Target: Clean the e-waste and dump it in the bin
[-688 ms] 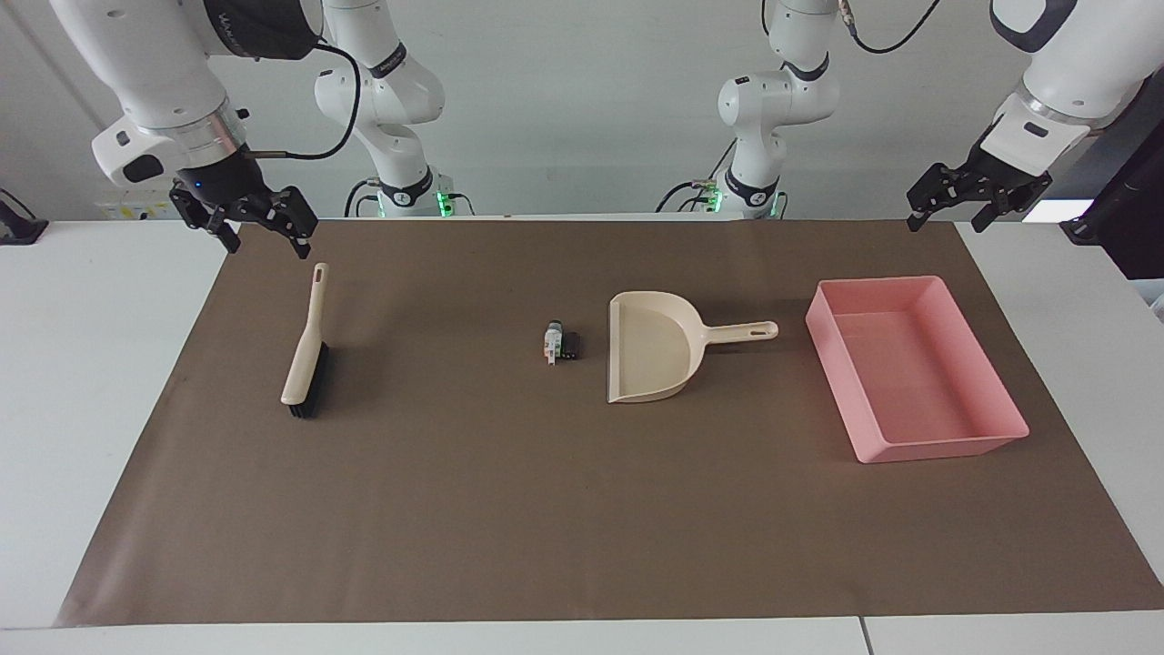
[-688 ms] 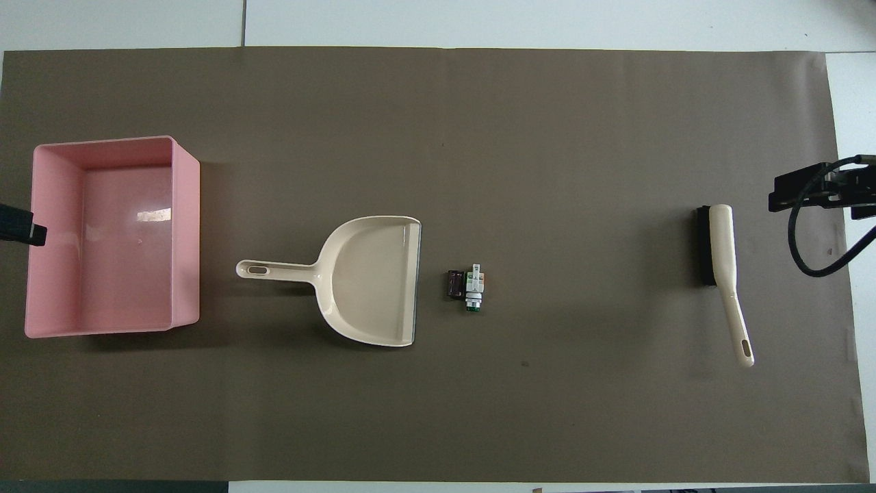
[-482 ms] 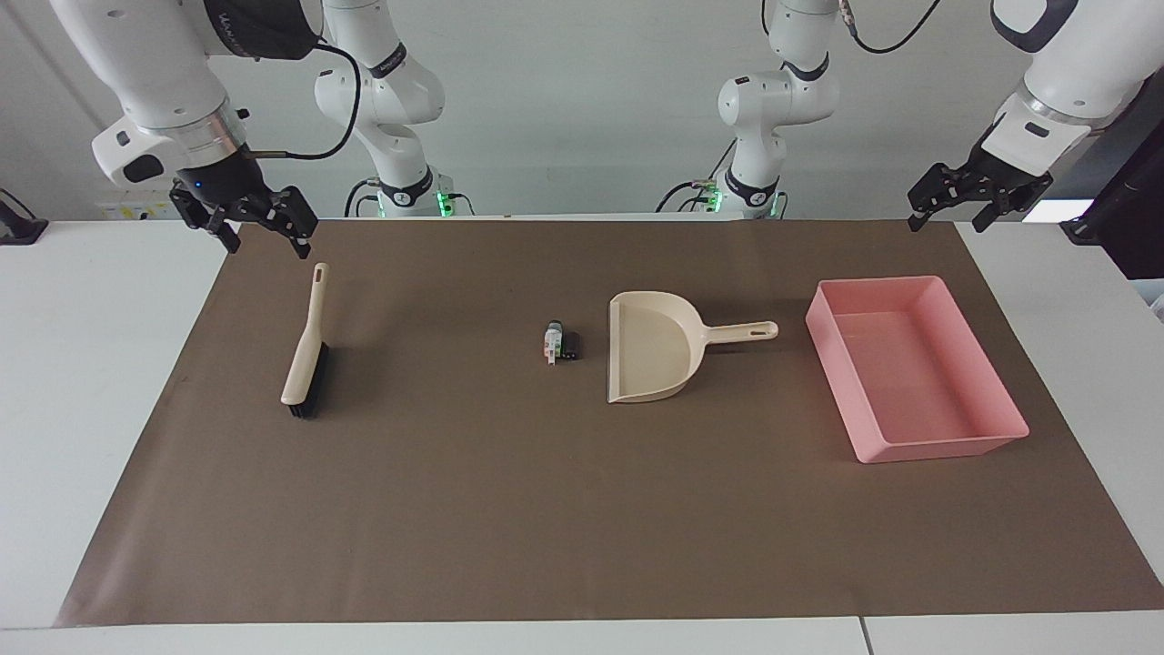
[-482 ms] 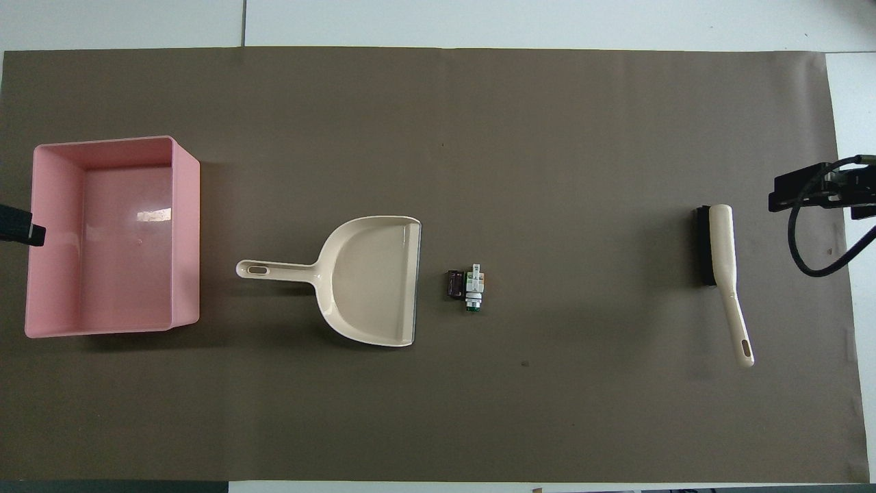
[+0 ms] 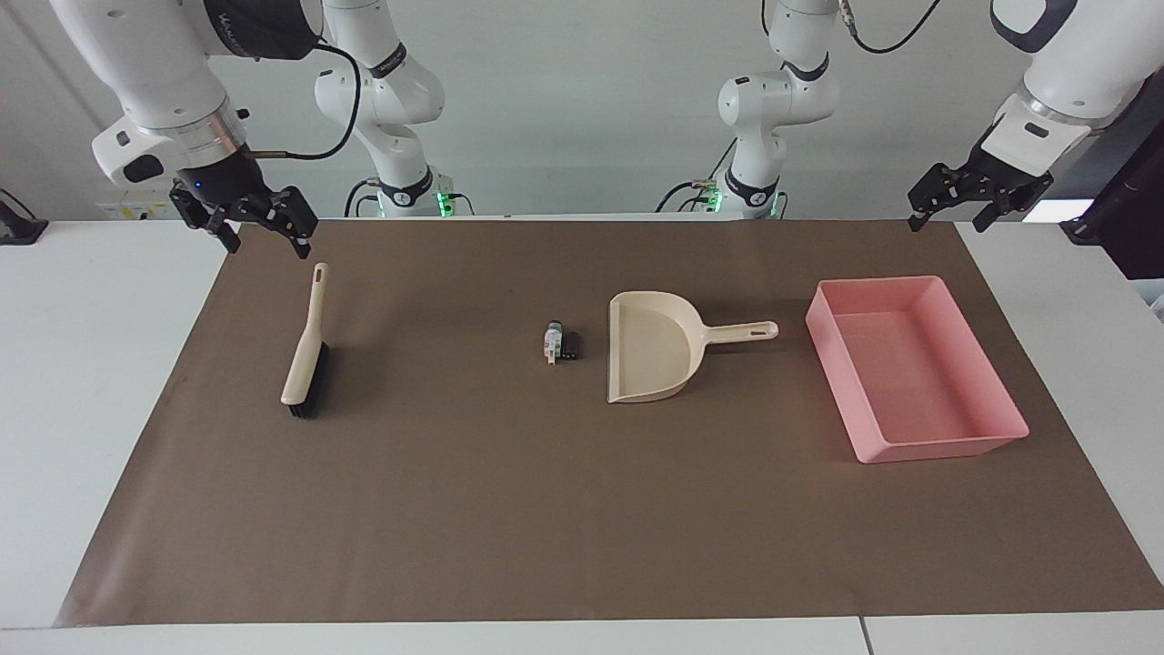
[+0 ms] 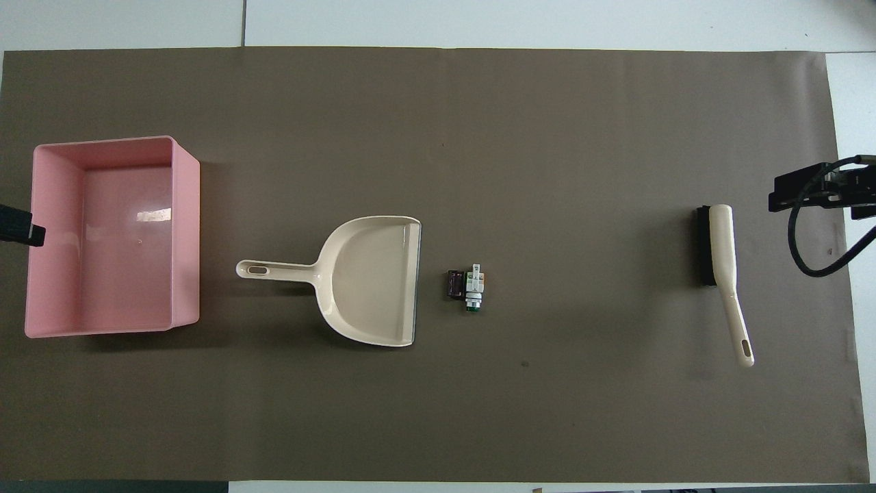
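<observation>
Both jaws stood apart and held nothing. Over the last moment almost nothing had changed: the left gripper (image 5: 978, 197) had stayed still above the mat's (image 5: 509, 509) corner at the left arm's end, while the right gripper (image 5: 245, 223) hung where it had been, over the mat's edge close to the brush (image 5: 305, 350) handle tip. Nothing on the mat had shifted.

In the overhead view, the e-waste (image 6: 467, 288) lay near the mat's middle, untouched, with the dustpan's (image 6: 369, 281) open lip just beside it at its 9 o'clock. The bin (image 6: 185, 233) sat well apart from the scraps, also toward 9 o'clock, past the dustpan's handle, with nothing visible inside. The brush lay well apart at the scraps' 3 o'clock.

That stillness suggested the task had barely begun: no tool was picked up, nothing swept. The right gripper looked likeliest to take the brush first, the left the dustpan handle.
</observation>
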